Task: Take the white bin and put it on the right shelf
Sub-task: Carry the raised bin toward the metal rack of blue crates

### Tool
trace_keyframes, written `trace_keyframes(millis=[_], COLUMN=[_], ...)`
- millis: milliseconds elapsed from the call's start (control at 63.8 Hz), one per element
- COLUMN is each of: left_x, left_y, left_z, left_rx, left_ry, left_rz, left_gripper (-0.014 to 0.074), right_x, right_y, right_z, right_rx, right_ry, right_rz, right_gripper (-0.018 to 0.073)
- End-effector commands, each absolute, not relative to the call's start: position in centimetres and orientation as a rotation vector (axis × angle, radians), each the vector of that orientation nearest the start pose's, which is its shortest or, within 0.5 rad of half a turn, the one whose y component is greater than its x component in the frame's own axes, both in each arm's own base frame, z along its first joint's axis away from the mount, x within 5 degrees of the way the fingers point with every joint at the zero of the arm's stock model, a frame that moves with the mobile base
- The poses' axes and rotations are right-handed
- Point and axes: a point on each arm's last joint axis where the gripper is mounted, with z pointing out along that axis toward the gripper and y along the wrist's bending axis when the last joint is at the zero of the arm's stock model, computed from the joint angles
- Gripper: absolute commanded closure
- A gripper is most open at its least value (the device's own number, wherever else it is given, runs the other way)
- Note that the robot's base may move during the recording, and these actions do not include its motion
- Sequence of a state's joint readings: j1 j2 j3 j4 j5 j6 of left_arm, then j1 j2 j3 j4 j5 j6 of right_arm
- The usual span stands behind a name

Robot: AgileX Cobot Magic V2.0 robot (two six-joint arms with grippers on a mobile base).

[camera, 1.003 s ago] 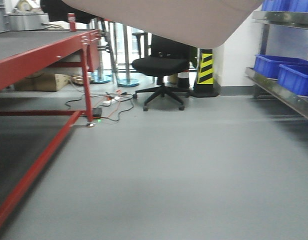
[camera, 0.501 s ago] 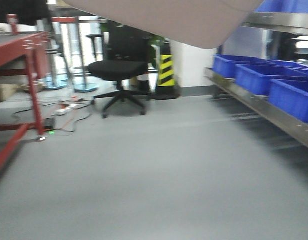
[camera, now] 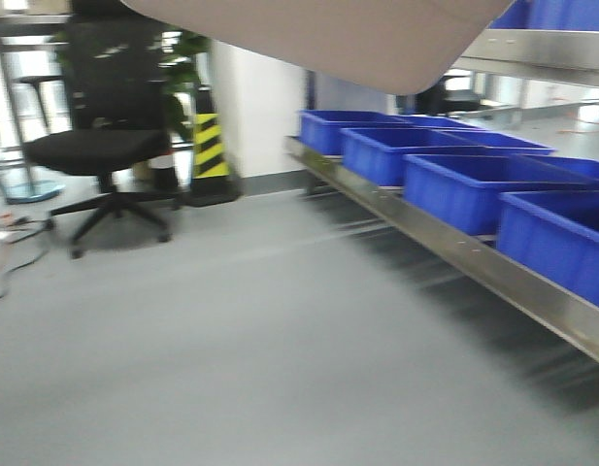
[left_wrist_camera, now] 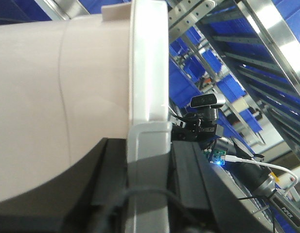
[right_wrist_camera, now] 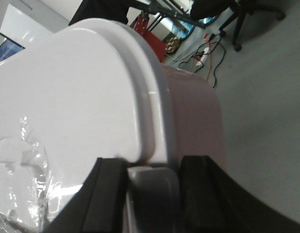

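The left jaws and right jaws are clenched on the rim at opposite ends of the bin (left_wrist_camera: 57,97), held aloft, long axis spanning both arms. The shelf (camera: 454,245) is seen ahead-right, nearer the right arm, its lower level filled by crates (camera: 464,194).

The white bin (camera: 318,39) is cut off by the top edge of the front view, only its underside showing. Blur smears the right shelf (camera: 449,241) and blue crates (camera: 464,189) at right.
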State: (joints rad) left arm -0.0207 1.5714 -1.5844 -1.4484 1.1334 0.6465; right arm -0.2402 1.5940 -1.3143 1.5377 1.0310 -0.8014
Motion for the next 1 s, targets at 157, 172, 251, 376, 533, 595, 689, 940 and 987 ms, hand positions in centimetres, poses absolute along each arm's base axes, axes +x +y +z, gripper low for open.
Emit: trace_keyframes(millis=[157, 172, 251, 376, 533, 595, 689, 940, 987], left_x=[28.83, 28.83, 28.83, 28.83, 28.83, 28.83, 28.83, 28.83, 28.83], left_y=[-10.39, -10.39, -10.39, -10.39, -10.39, -10.39, -10.39, -10.39, -10.39], left_z=[47.46, 47.46, 47.46, 47.46, 47.46, 47.46, 47.46, 47.46, 47.46], left_rx=[0.551, 0.551, 0.551, 0.551, 0.551, 0.551, 0.551, 0.551, 0.551], left_ry=[1.713, 1.713, 1.713, 1.713, 1.713, 1.713, 1.713, 1.713, 1.713], left_rz=[-1.612, -1.612, -1.612, -1.612, -1.612, -1.612, -1.612, -1.612, -1.612], left_gripper=[0.0722, 0.0722, 0.0722, 0.0722, 0.0722, 0.0722, 0.0722, 0.0722, 0.0722], right_x=[31.69, 31.69, 31.69, 31.69, 31.69, 31.69, 31.69, 31.69, 31.7], right_y=[2.11, 2.11, 2.11, 2.11, 2.11, 2.11, 2.11, 2.11, 2.1], right_z=[41.09, 41.09, 41.09, 41.09, 41.09, 41.09, 41.09, 41.09, 41.09], right_rx=[-0.142, -0.142, -0.142, -0.142, -0.142, -0.142, -0.142, -0.142, -0.141], right_ry=[1.715, 1.715, 1.715, 1.715, 1.715, 1.715, 1.715, 1.715, 1.715], right_rz=[1.512, 1.512, 1.512, 1.512, 1.512, 1.512, 1.512, 1.512, 1.511], right_gripper=[0.0478, 0.0478, 0.0478, 0.0478, 0.0478, 0.0478, 0.0478, 0.0478, 0.0478])
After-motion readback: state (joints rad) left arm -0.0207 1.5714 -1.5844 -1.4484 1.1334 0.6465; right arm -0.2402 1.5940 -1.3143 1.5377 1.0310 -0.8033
